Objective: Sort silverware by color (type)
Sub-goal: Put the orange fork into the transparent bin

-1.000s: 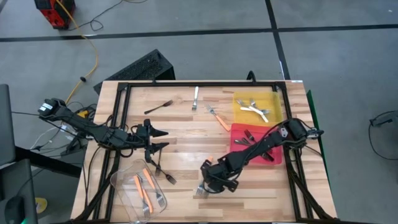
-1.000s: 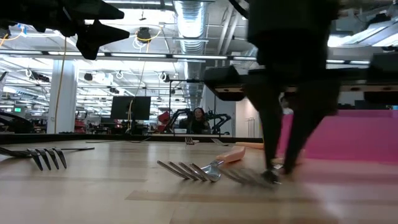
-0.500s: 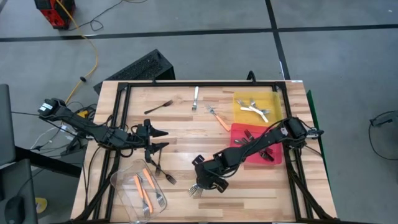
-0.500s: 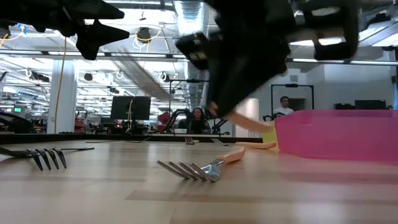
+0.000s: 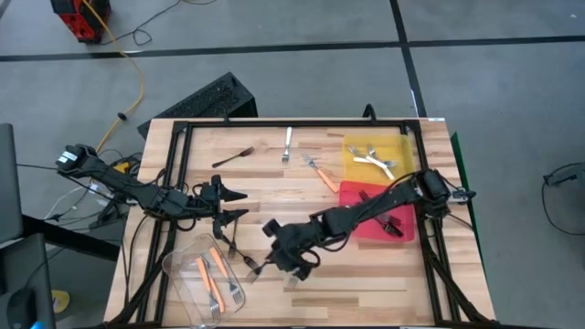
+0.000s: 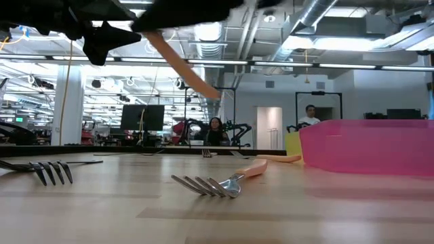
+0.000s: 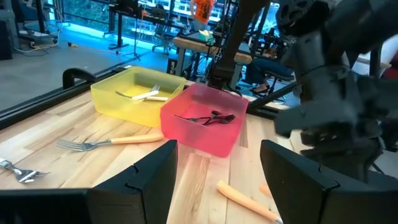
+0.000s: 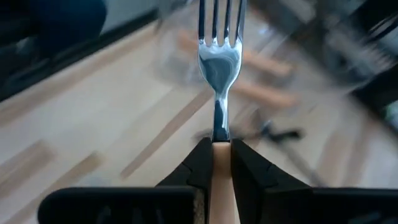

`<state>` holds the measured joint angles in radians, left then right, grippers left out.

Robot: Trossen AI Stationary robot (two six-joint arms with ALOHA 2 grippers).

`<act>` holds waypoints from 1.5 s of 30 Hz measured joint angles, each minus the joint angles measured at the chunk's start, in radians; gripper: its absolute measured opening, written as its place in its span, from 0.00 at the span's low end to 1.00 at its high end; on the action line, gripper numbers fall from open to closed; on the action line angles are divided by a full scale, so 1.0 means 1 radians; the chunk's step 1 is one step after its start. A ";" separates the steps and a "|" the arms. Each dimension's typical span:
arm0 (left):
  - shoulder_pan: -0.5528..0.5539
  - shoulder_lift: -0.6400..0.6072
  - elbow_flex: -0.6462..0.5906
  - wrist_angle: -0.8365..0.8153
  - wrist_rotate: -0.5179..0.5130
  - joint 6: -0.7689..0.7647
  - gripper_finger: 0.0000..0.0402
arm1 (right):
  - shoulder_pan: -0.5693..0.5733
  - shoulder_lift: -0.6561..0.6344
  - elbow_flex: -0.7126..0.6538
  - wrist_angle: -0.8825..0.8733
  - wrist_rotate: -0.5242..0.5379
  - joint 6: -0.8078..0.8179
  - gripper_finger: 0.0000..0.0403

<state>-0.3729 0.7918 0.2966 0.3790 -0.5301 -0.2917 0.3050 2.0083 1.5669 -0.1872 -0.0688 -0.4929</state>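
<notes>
The orange-handled fork (image 8: pixel 217 74) was pinched by its handle in the right tool (image 5: pixel 274 257), tines pointing ahead, lifted clear of the table (image 5: pixel 274 187) and close to the clear tub (image 5: pixel 187 274), where other orange forks (image 5: pixel 212 279) already lay; I judged it was headed there to join its kind. A black fork (image 5: pixel 249 264) lay on the table just beside the tub. White forks (image 5: pixel 375 160) sat in the yellow tray (image 5: pixel 352 164) and dark ones (image 5: pixel 388 222) in the red tray (image 5: pixel 349 192), so each colour had its own bin. The left tool (image 5: pixel 233 205) hovered with its fingers spread, holding nothing, a little way up the table from the tub.
</notes>
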 joint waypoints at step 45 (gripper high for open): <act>0.000 0.000 0.000 0.000 -0.027 -0.005 0.53 | -0.017 0.010 0.042 1.051 -0.269 0.007 0.16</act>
<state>-0.3729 0.7921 0.2966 0.3794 -0.5568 -0.2966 0.2882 2.0186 1.6090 0.8636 -0.3378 -0.4862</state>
